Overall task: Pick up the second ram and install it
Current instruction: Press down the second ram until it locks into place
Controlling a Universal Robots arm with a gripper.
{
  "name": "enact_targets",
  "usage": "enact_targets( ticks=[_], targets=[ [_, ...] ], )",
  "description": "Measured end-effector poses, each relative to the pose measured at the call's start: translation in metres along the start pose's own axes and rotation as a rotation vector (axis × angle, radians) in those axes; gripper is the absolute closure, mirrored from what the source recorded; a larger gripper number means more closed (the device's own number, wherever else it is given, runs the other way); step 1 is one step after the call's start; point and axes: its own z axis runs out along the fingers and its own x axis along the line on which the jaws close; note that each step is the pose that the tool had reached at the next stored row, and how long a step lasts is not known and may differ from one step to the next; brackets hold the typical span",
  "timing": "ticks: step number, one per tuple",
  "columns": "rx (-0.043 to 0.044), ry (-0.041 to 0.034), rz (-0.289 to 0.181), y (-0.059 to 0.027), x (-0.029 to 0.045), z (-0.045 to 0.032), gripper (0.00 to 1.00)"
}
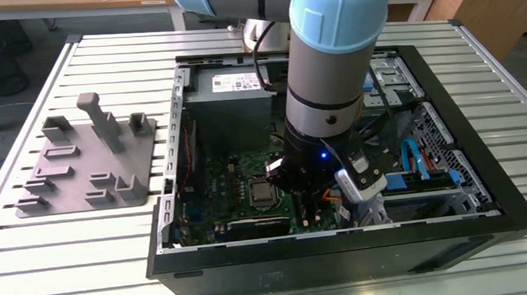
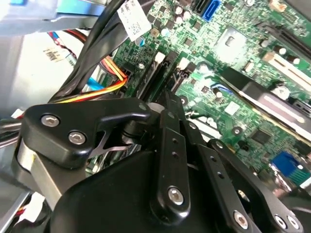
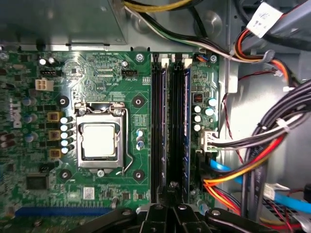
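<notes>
**Jaws down at the memory slots**

Our gripper (image 3: 170, 186) hangs low over the motherboard (image 3: 97, 73), its black jaws drawn together. We cannot tell whether they pinch anything. Just beside them the second ram (image 3: 164, 126) stands edge-up in its slot: thin, stiff, light and fragile, best held by its long bare edges. The grey ridged fixture (image 1: 77, 162) lies at nine o'clock on the slatted desk (image 1: 63, 253).

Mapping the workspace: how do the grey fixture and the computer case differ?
The grey fixture is a low plate with upright posts; the computer case is a larger black open box. The arm reaches into the case; the fixture lies apart, at the exterior view's left. Both rest on the slatted table.
</notes>
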Motion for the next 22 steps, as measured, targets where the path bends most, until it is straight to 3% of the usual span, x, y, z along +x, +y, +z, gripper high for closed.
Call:
enact_targets(
  ticks=[8,16,22],
  targets=[
    [-0.0001,-0.0002,-0.001,-0.0017,-0.0005,-0.0260,0.90],
    [-0.0005,-0.0002,0.000,-0.0017,-0.0004,-0.0261,0.90],
    [-0.0003,-0.0002,-0.001,-0.0008,-0.0002,-0.0126,0.90]
  ],
)
